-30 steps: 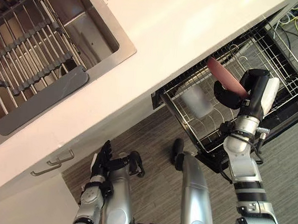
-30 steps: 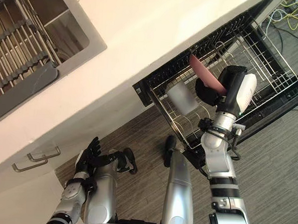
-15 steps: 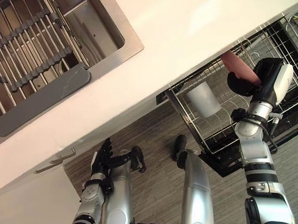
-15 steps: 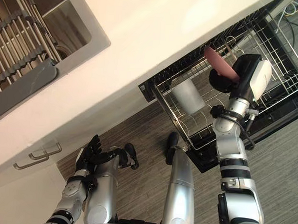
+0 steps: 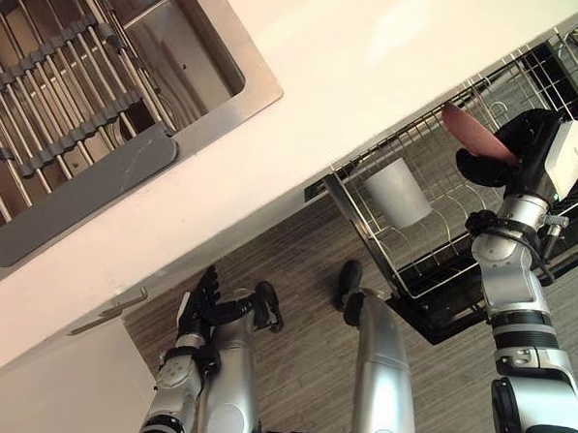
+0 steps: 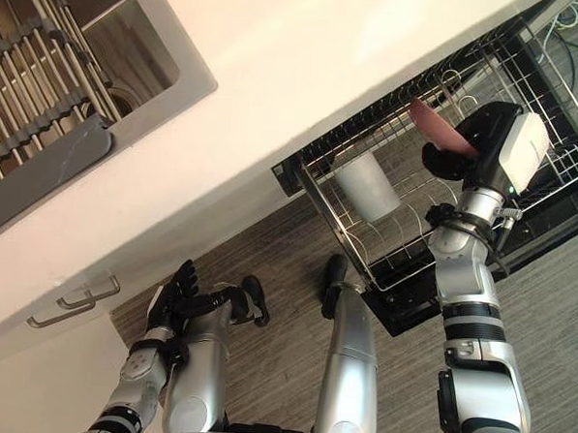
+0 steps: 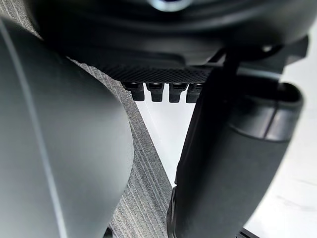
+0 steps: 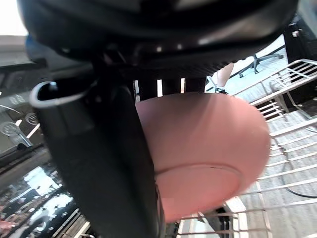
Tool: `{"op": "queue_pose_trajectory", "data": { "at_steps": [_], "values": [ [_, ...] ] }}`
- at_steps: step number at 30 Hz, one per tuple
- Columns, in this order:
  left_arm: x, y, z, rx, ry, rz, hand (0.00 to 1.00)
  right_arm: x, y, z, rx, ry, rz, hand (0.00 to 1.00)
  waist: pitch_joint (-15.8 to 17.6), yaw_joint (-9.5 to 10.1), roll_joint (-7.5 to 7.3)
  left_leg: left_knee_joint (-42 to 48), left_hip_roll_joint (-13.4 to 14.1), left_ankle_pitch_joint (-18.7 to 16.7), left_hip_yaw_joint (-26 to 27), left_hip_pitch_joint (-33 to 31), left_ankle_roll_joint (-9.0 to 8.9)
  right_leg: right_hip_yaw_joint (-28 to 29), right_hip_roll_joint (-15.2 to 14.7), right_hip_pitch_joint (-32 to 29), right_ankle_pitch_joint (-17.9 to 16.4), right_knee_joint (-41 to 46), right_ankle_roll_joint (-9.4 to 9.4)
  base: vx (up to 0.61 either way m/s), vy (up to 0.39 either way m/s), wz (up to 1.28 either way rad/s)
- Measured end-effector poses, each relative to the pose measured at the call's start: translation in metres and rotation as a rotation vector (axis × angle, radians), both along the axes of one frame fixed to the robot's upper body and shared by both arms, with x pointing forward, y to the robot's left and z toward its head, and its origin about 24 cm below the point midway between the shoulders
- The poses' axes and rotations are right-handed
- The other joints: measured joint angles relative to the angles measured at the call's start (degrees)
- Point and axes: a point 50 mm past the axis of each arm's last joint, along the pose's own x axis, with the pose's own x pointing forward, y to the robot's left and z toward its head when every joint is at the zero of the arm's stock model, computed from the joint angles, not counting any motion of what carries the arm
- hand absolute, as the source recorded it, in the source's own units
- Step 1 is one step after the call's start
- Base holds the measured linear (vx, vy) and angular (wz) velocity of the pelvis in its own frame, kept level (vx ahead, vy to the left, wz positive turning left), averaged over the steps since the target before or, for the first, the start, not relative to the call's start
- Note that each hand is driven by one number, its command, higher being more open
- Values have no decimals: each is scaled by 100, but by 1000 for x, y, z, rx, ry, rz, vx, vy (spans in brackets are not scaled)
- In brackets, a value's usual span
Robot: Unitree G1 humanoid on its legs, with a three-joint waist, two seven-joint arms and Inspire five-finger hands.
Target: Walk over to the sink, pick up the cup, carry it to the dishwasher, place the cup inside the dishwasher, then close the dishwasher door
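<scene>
The right hand's thumb (image 8: 99,163) covers one side of the pink dish (image 8: 208,148), so that side cannot be made out. The counter (image 5: 374,66) hides the back of the rack (image 5: 364,232), and the sink (image 5: 253,79) runs off the picture's edge.

Head views bright and even; the white countertop (image 5: 394,57) washes out to a pale hot patch mid-surface; the sink (image 5: 190,66) reads dimmer, its walls shaded. We find the dishwasher rack (image 5: 417,267) darker under the counter edge (wires glint). Right wrist view: right hand (image 8: 99,163) nearly black against daylight, pink dish (image 8: 208,144) softly lit.
</scene>
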Motion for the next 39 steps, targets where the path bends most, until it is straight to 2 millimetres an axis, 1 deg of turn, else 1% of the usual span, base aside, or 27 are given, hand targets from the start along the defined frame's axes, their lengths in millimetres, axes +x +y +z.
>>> {"op": "queue_pose_trajectory", "data": {
  "at_steps": [3,7,9,12,15,17,20,21,23,24,25,26,27,29,33,35,36,38,39],
  "values": [
    [0,0,0,0,0,0,100,0,-1,-2,15,7,-1,100,0,-2,0,-8,0,7,0,1,-2,-4,0,1,0,-2,0,0,0,0],
    [0,0,0,-1,1,0,100,-2,-2,-4,72,-35,15,100,3,-9,-5,-31,0,53,-1,72,-8,-12,-6,77,2,-13,1,-12,-13,2],
    [-1,-2,-1,-4,3,-2,100,-5,-1,-7,86,-47,20,100,4,-7,-7,-68,-1,58,-1,181,-9,-19,-4,194,1,-43,1,0,0,0],
    [-2,-4,-2,-11,6,-2,100,-17,5,-14,113,-81,43,100,5,-20,-19,-154,-6,58,3,396,-10,-33,4,414,1,-113,1,-20,-14,1],
    [-4,-5,-4,-12,13,-4,100,-29,17,-27,147,-88,81,100,-5,-45,-53,-278,-16,69,28,647,-29,-41,25,649,6,-223,6,-15,-16,-1],
    [-8,-6,-5,-11,22,-9,100,-36,29,-41,191,-61,122,100,-26,-60,-115,-405,-16,87,67,858,-59,-35,54,832,10,-317,8,2,-29,-5],
    [-11,-6,-7,-11,32,-6,100,-46,40,-56,245,-27,163,100,-22,-71,-182,-558,-14,116,121,1128,-98,-22,95,1064,13,-428,7,32,-19,-8],
    [-13,-8,-9,-14,40,-14,100,-55,48,-65,277,-7,186,100,-38,-83,-221,-692,-12,143,168,1358,-131,-17,123,1261,16,-528,9,71,-16,-8],
    [-14,-11,-10,-16,46,-22,100,-60,53,-71,294,7,199,100,-58,-106,-249,-780,-13,156,185,1510,-151,-16,140,1401,16,-603,10,71,-6,-6],
    [-16,-11,-11,-18,51,-23,100,-66,57,-77,307,22,209,100,-86,-127,-296,-888,-17,172,212,1652,-165,-14,161,1527,22,-687,19,52,-2,-5],
    [-17,-12,-12,-21,57,-21,100,-70,59,-80,321,31,213,100,-134,-137,-337,-949,-20,184,222,1732,-179,-12,174,1602,22,-740,20,68,-5,-5],
    [-20,-13,-15,-21,74,-21,100,-76,62,-86,340,48,215,100,-256,-159,-398,-1052,-22,205,238,1814,-197,-14,195,1673,25,-825,24,56,-6,-3],
    [-21,-13,-16,-17,82,-24,100,-79,63,-89,348,56,216,100,-296,-166,-425,-1105,-23,222,245,1875,-212,-15,206,1735,29,-877,26,108,-11,-2],
    [-28,-15,-22,-15,118,-32,100,-92,65,-98,370,85,216,100,-470,-191,-479,-1343,-24,289,312,2165,-251,-40,245,2023,43,-1093,40,127,-13,0],
    [-42,-19,-32,-4,176,-46,100,-108,68,-105,367,109,228,100,-813,-215,-498,-1884,-85,453,396,2606,-311,-88,309,2471,159,-1601,68,109,-4,1],
    [-52,-19,-39,-6,218,-42,100,-118,70,-103,364,89,245,100,-1053,-234,-514,-2364,-167,663,520,2934,-352,-71,365,2778,298,-2044,83,130,-2,-7],
    [-55,-19,-40,-3,230,-47,100,-120,70,-102,362,81,246,100,-1106,-246,-515,-2501,-203,727,535,3017,-357,-69,370,2860,340,-2163,90,133,-3,-4],
    [-67,-18,-48,10,283,-56,100,-127,69,-102,373,58,246,100,-1343,-358,-524,-3049,-341,964,606,3352,-380,-57,412,3182,538,-2663,122,132,-3,-5],
    [-69,-18,-50,12,293,-57,100,-129,68,-103,386,53,234,100,-1393,-372,-526,-3188,-378,1020,627,3453,-378,-40,422,3263,585,-2785,130,166,10,-10]
  ]
}}
